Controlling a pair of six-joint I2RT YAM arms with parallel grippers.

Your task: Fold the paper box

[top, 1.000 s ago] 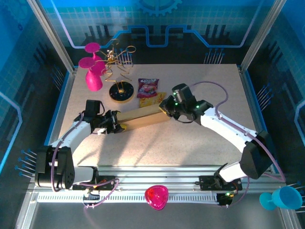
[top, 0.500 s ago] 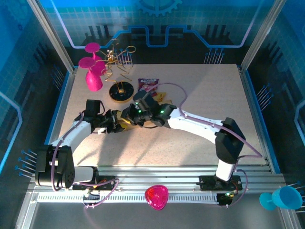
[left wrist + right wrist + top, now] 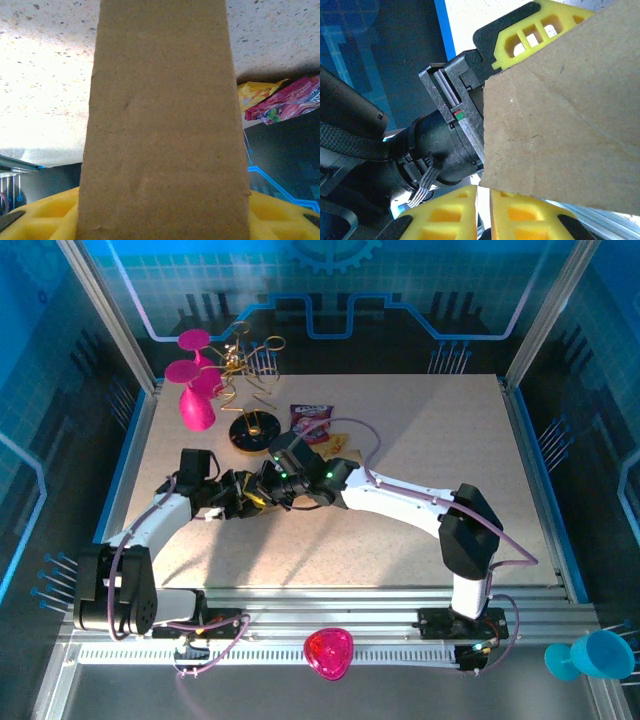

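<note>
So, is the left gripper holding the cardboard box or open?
The left gripper is shut on the paper box: in its wrist view the cardboard spans the gap between both yellow fingers.

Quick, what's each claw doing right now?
Left gripper: closed on the paper box.
Right gripper: shut at the box's edge; whether it pinches cardboard cannot be told.

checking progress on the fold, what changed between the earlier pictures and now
The right arm swung left along the cardboard box, carrying the right gripper from the box's far end to right beside the left gripper. From above, that arm now hides most of the box. The left gripper stayed clamped on its end of the box, and the snack packets did not move.
</note>
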